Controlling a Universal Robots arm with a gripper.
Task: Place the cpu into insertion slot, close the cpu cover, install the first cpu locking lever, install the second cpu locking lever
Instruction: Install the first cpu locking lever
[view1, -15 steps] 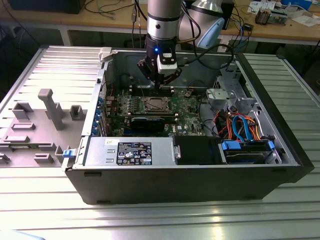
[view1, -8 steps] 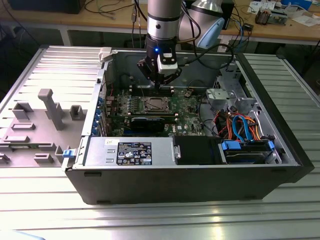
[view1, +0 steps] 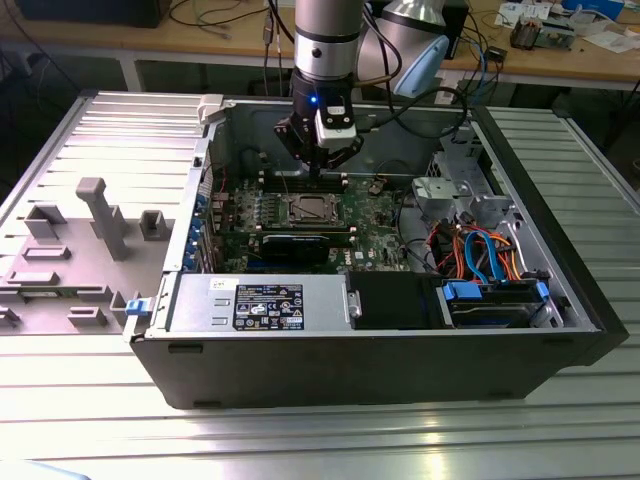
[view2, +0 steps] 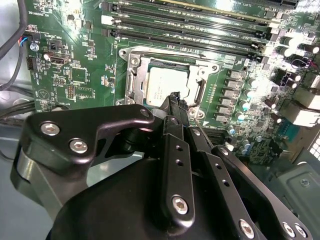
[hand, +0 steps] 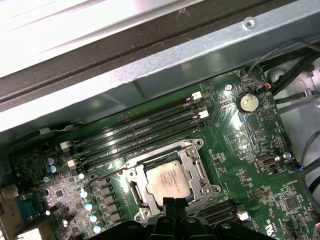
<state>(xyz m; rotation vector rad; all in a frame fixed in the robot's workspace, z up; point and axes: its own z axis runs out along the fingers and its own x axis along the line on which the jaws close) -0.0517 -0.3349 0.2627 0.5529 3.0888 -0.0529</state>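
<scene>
The cpu (hand: 169, 179) lies flat in the insertion slot (hand: 197, 172) on the motherboard (hand: 250, 145), its grey top showing through the window of the cpu cover (hand: 134, 189), which lies down around it. In the second wrist view the cpu (view2: 165, 87) sits square inside the cover (view2: 135, 82), and a thin wire lever (view2: 165, 50) runs along the right side of the socket. The memory slots (hand: 140, 132) run in a row just beside the socket.

The gripper (view2: 175, 97) hangs right over the near edge of the cpu, its fingers (view2: 177, 107) pressed together into one narrow tip with nothing between them. Whether the tip touches the chip, I cannot tell.

In the exterior view the gripper (view1: 318, 172) stands inside the open computer case (view1: 380, 370), above the socket (view1: 310, 210). The power supply (view1: 260, 305) lies along the near wall of the case, and coloured cables (view1: 480, 255) bunch toward the exterior view's right.
</scene>
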